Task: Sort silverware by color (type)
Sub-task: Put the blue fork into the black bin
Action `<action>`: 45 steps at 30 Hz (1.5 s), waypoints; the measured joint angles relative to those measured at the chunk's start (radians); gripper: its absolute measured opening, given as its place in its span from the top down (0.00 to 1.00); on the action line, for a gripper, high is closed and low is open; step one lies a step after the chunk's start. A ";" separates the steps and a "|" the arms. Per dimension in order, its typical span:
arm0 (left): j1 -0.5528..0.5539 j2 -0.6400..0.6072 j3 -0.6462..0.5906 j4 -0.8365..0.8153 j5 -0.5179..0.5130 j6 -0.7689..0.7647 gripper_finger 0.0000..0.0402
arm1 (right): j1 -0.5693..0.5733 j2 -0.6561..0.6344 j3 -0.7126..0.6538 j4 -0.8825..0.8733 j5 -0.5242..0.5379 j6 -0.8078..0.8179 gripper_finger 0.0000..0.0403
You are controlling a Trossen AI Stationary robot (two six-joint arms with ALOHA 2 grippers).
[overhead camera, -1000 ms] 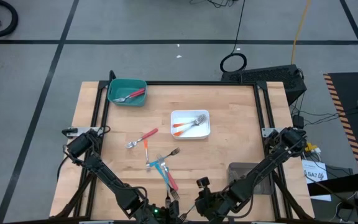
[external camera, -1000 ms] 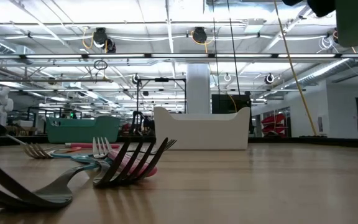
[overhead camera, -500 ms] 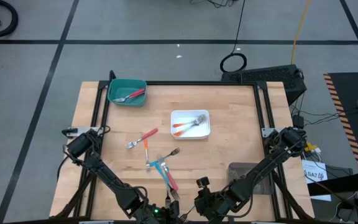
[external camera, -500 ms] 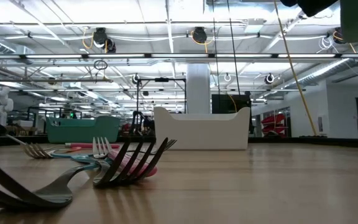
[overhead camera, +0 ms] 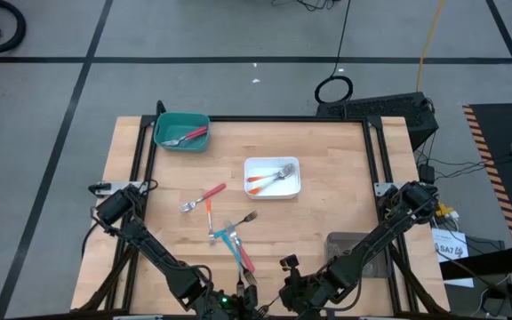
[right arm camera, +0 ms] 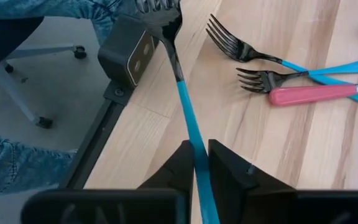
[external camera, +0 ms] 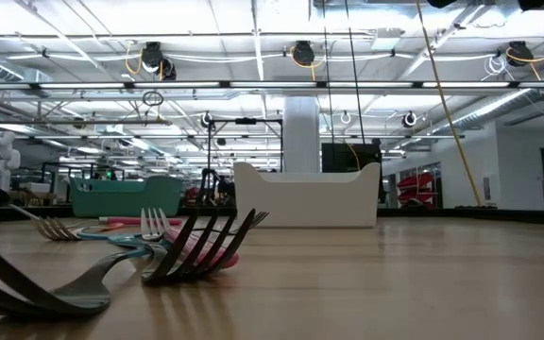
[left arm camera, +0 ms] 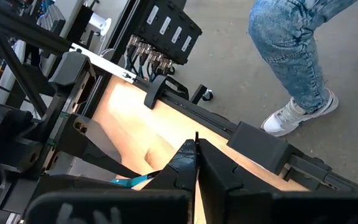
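Several loose forks lie flat near the table's middle in the high view: a red-handled one (overhead camera: 206, 195), an orange one (overhead camera: 210, 213), crossed blue ones (overhead camera: 226, 235) and a pink one (overhead camera: 244, 259). More forks lie in the teal tray (overhead camera: 162, 124) and the white tray (overhead camera: 252, 169). My right gripper (right arm camera: 196, 155), at the table's near edge (overhead camera: 292, 289), is shut on a blue-handled fork (right arm camera: 180, 87). My left gripper (left arm camera: 196, 158) is shut on nothing, beside it at the near edge (overhead camera: 204, 302). My right gripper pinches the blue handle (right arm camera: 190, 134) of a fork between its two fingers, and the handle runs along the fingers. The dark head (right arm camera: 160, 12) points forward, away from the gripper, and reaches out over the table's edge bracket. The fork looks lifted clear of the wood.
A grey tray (overhead camera: 338, 242) lies under my right arm at the near right. A black bracket (right arm camera: 129, 53) sits on the table edge. Beyond the edge a person in jeans (left arm camera: 291, 43) sits on a wheeled chair. Bare wood shows between the white tray and the right rail.
In the low view, the dark arm part at the upper right has moved up, almost out of the picture. The forks and trays have stayed where they were.
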 joint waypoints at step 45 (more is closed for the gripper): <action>-0.076 -0.002 0.389 -0.533 -0.231 -0.583 0.62 | 0.113 -0.017 0.311 -0.823 0.060 0.485 1.00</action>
